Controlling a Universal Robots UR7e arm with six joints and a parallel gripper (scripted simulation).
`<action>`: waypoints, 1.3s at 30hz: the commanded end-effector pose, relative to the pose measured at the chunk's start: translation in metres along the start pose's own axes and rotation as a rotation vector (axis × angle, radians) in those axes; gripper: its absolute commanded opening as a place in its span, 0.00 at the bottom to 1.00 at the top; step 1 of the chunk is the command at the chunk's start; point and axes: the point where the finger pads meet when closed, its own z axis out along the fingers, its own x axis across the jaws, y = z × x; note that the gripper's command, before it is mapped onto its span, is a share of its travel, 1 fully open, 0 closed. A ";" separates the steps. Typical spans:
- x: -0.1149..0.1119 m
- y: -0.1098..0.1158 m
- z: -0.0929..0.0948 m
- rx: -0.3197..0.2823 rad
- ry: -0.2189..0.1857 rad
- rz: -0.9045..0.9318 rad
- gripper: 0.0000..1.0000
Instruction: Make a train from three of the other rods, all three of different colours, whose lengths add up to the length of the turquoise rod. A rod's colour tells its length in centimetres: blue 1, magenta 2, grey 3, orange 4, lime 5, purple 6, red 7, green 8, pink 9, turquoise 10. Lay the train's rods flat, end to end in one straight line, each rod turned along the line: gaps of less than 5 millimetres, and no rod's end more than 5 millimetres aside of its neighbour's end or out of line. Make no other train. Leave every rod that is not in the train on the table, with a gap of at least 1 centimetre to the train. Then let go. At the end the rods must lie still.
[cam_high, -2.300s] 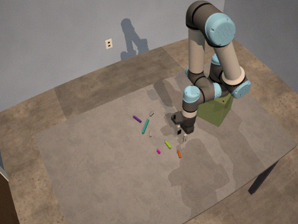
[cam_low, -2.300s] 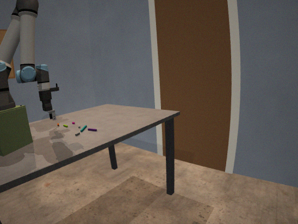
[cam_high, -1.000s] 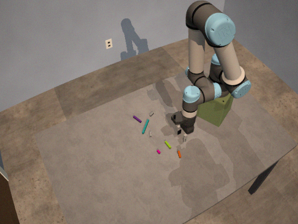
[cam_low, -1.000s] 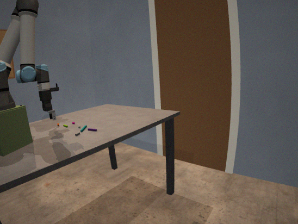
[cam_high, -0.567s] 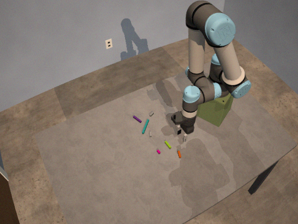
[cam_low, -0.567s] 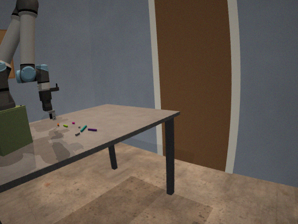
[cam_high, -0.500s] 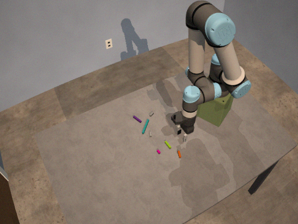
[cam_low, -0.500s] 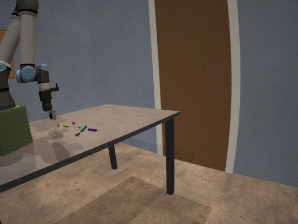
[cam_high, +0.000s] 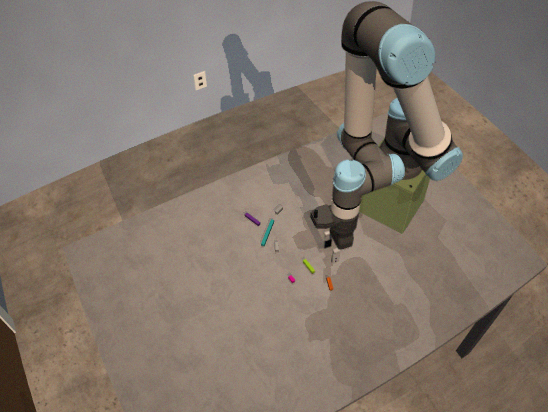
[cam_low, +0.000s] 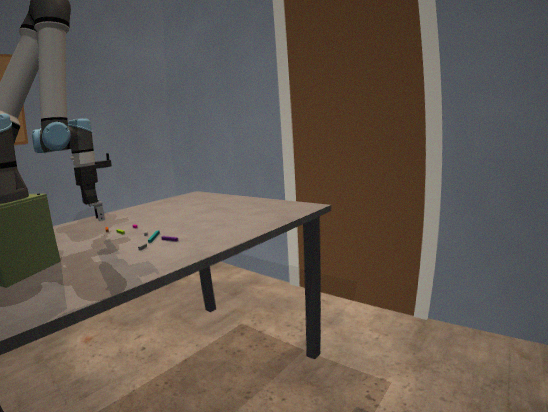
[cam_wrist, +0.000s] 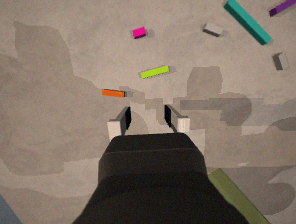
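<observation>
Claw (cam_high: 331, 247) (cam_low: 99, 216) (cam_wrist: 147, 112): standing spread, pinching nothing, hovering right of the rods in the top view.

Train candidates, by my sum: magenta, lime and one grey, all lying apart near mid-frame in the top view.

Risks: I am watching the orange rod (cam_high: 330, 283) (cam_low: 107, 229) (cam_wrist: 113, 93), as a wide-spread finger descending on the lime rod could be nudging it. Closing off-centre could be twisting a short rod; releasing unevenly could be opening a gap or kicking a neighbour out of line.

Axes, top view:
- Lime rod (cam_high: 309, 266) (cam_low: 120, 231) (cam_wrist: 155, 72): lying centre, running upper left to lower right.
- Magenta rod (cam_high: 291, 279) (cam_low: 135, 226) (cam_wrist: 139, 32): lying lower left of lime, stubby, slanting likewise.
- Lower grey rod (cam_high: 276, 246) (cam_low: 146, 234) (cam_wrist: 212, 29): pointing nearly up and down the frame.
- Upper grey rod (cam_high: 279, 209) (cam_low: 142, 247) (cam_wrist: 281, 61): slanting lower left to upper right.
- Turquoise rod (cam_high: 268, 232) (cam_low: 154, 236) (cam_wrist: 248, 22): running steeply, lower left to upper right.
- Purple rod (cam_high: 252, 219) (cam_low: 170, 238) (cam_wrist: 283, 7): lying upper left of turquoise, slanting down rightward.
</observation>
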 end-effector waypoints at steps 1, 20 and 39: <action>-0.001 -0.006 0.000 0.001 0.000 0.104 1.00; -0.006 -0.030 -0.001 0.001 -0.001 0.599 1.00; -0.006 -0.031 -0.001 0.001 -0.001 0.617 1.00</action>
